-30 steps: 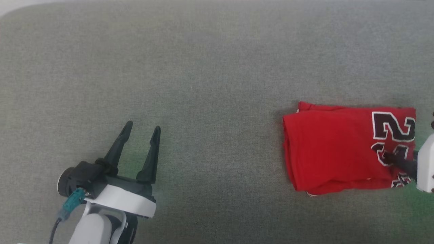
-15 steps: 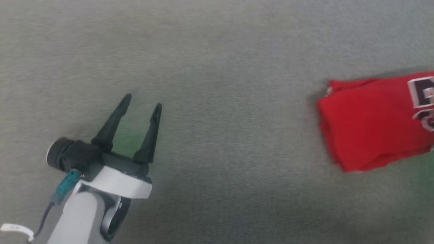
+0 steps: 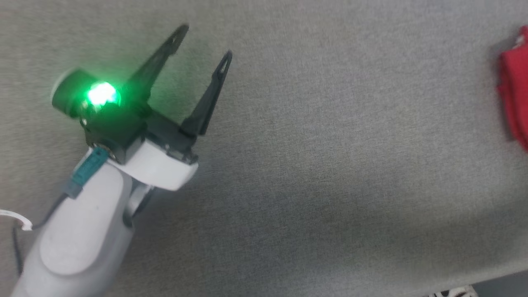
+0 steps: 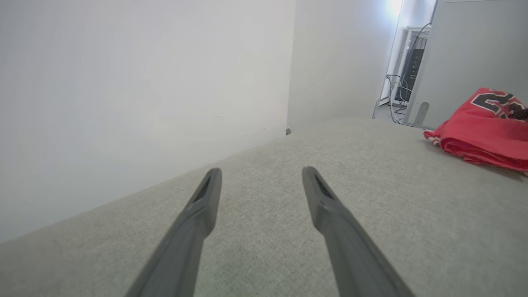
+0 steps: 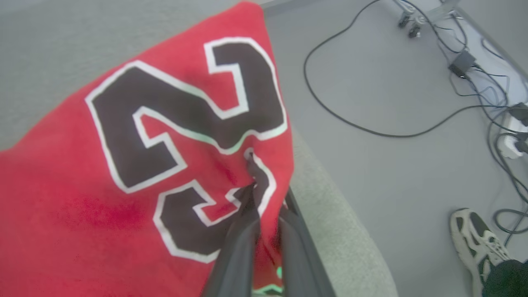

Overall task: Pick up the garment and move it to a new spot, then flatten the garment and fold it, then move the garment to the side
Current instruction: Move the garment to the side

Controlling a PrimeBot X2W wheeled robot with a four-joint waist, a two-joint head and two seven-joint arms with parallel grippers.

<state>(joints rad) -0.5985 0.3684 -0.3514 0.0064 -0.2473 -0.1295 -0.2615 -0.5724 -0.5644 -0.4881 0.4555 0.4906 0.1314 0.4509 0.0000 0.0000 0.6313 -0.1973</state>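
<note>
My right gripper [image 5: 267, 194] has just snapped shut on the garment [image 5: 123, 198], pinching a fold by the lower numeral [image 5: 181, 231] close to the edge of the grey pad [image 3: 330, 144]. My head camera has swung, so the folded shorts now sit at its far right. My left gripper [image 3: 205, 41] hangs wide and empty. I judge the move aside is starting

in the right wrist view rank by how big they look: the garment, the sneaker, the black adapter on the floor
1. garment, largest by far, but nearest the camera
2. sneaker
3. black adapter, smallest, also farthest away
</note>
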